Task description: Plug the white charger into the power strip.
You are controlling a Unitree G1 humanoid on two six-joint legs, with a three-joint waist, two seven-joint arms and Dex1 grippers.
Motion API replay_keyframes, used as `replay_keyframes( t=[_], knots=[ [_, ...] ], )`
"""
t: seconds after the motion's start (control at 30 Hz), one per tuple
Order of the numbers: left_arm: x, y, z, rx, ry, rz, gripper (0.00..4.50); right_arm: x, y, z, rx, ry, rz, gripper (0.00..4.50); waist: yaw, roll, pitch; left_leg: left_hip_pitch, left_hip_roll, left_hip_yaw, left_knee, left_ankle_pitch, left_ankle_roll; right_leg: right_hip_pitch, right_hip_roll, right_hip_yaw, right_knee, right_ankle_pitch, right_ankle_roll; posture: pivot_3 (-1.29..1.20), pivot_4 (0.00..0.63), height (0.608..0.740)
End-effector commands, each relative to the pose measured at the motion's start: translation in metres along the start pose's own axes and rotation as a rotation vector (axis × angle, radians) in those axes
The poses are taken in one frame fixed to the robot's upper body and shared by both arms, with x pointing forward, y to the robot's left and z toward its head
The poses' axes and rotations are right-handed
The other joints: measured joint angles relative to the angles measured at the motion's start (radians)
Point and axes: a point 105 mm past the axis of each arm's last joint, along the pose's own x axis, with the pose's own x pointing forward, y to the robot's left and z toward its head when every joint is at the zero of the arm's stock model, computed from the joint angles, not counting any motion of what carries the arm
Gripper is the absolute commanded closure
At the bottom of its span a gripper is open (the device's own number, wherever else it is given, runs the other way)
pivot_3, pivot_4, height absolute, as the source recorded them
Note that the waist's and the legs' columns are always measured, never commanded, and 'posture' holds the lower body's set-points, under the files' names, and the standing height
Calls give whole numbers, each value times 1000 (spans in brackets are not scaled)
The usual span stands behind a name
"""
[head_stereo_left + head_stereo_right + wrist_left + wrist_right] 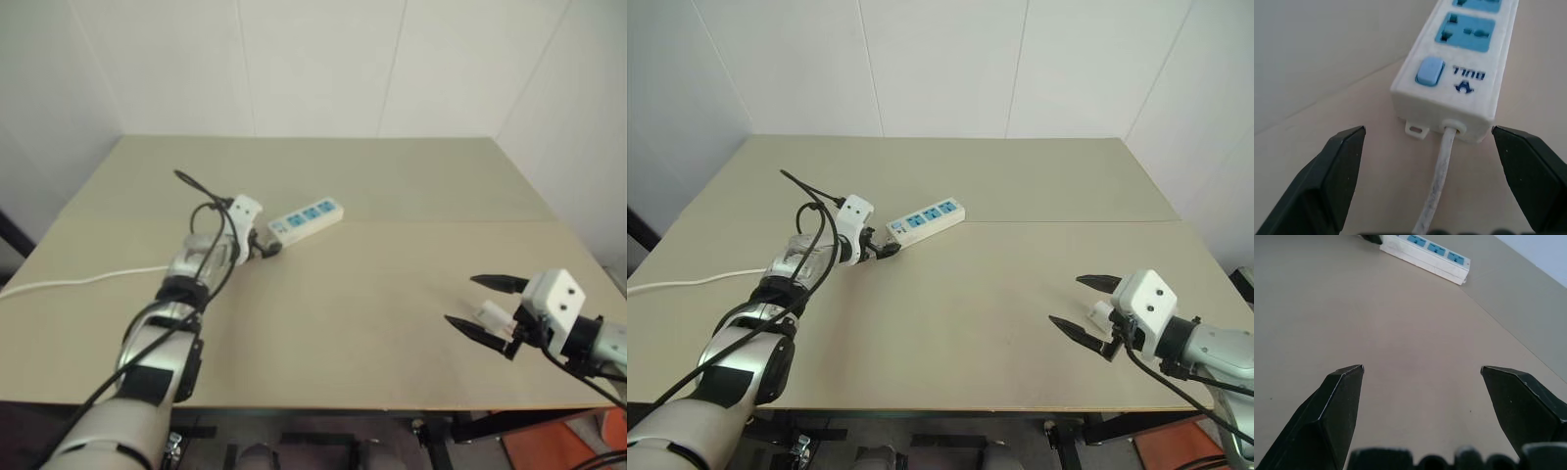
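Note:
The power strip [306, 219] lies at an angle near the table's middle, blue sockets up, and its thin white cord [78, 281] trails off to the left. My left gripper [260, 245] is open at the strip's cord end. In the left wrist view its fingers [1342, 161] flank that end [1449, 93], which carries a blue switch [1430, 71]. My right gripper [460, 301] hovers open at the front right, nothing between its fingers [1337, 401]. A small white block, probably the white charger [493, 315], shows by their base; whether it rests on the table is unclear.
The tan table [392, 294] meets white walls at the back and right. Its front edge runs just below my right gripper. Bare tabletop stretches between that gripper and the power strip [1425, 254].

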Motion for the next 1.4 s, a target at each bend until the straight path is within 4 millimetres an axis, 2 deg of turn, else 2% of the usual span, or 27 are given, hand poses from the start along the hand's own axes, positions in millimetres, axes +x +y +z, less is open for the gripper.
replay_keyframes(
  t=[0.03,0.07,0.17,0.6,0.9,1.17,1.27,1.4],
  knots=[
    [2,-1,7,53,9,-9,0,-5,-3,12,-39,-31,-36,8,1,0,0,0,0,0,0,0,0,0,0,0,0,0,0,0,150,740],
    [3,-2,5,59,23,-13,0,-5,-3,12,-39,-31,-37,8,2,0,0,0,0,0,0,0,0,0,0,0,0,0,0,0,150,740],
    [4,-5,-1,72,53,-32,582,-5,-3,12,-38,-33,-41,0,3,0,0,0,0,0,0,0,0,0,0,0,0,0,0,0,150,740],
    [5,-20,-21,67,91,-135,4489,-5,-4,13,-43,-33,-40,0,2,0,0,3,-1,0,0,0,0,2,0,1,1,0,0,0,150,740],
    [-14,-43,-18,171,-8,-339,4489,-8,-1,12,-40,-24,-42,0,3,0,0,2,-1,0,0,0,0,2,-1,1,0,0,1,0,150,740],
    [-70,-62,-48,250,-15,-489,4489,-10,4,10,-25,-19,-38,0,-6,1,-1,3,0,1,-1,0,0,0,0,3,2,-1,1,0,150,740],
    [-88,-69,-52,248,-18,-544,4489,-8,4,10,-22,-22,-30,0,-5,1,-1,5,0,1,-1,0,0,2,0,4,3,-1,1,0,150,740],
    [-99,-69,-55,252,-18,-549,4489,-6,4,10,-22,-24,-24,0,-3,1,-1,5,0,1,-1,0,0,2,0,5,3,-1,1,0,150,740]
  ],
)
